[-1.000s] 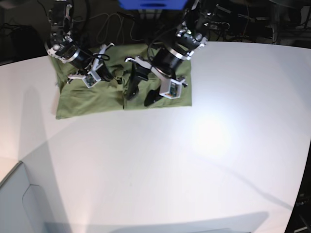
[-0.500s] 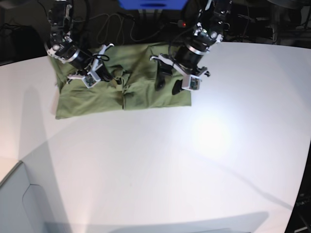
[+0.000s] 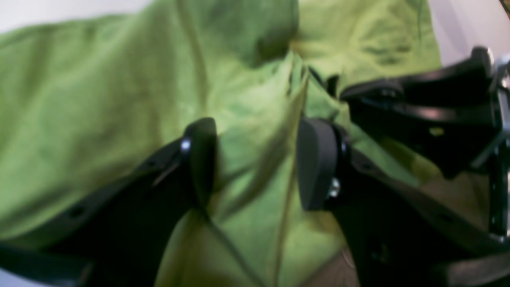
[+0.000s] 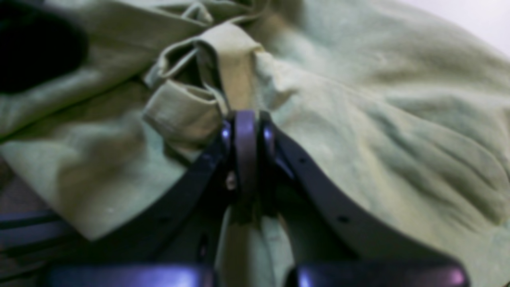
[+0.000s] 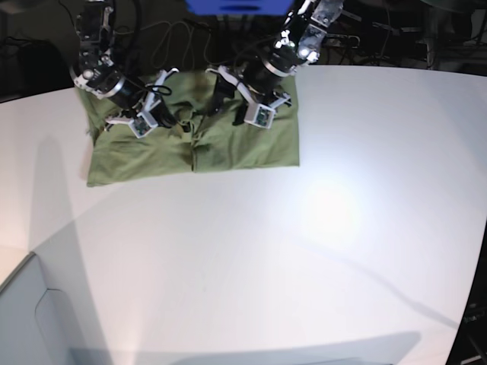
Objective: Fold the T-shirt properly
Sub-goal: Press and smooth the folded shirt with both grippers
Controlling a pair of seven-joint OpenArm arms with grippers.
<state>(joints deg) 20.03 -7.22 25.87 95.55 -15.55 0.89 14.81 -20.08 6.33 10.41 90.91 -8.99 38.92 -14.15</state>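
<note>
The olive-green T-shirt [image 5: 144, 161] lies partly folded at the back of the white table [image 5: 304, 251]. My right gripper [image 4: 245, 127] is shut on a bunched hem band of the T-shirt [image 4: 398, 131]; in the base view this right gripper [image 5: 176, 122] rests on the shirt's left half. Over the shirt's middle crease hangs my left gripper [image 5: 226, 112]. Up close the left gripper [image 3: 259, 163] is open, and a raised ridge of the T-shirt [image 3: 99, 119] runs between its fingers [image 3: 201, 159] without being clamped.
A blue object [image 5: 240, 6] and dark cables [image 5: 183, 38] sit behind the table's far edge. The table's near-left corner [image 5: 30, 258] drops off to a grey surface. A black part of the other arm [image 3: 418, 107] shows close on the right in the left wrist view.
The left arm has swung from the shirt's front right area back and leftward, over the middle crease, with its jaws still apart. The right arm has stayed put.
</note>
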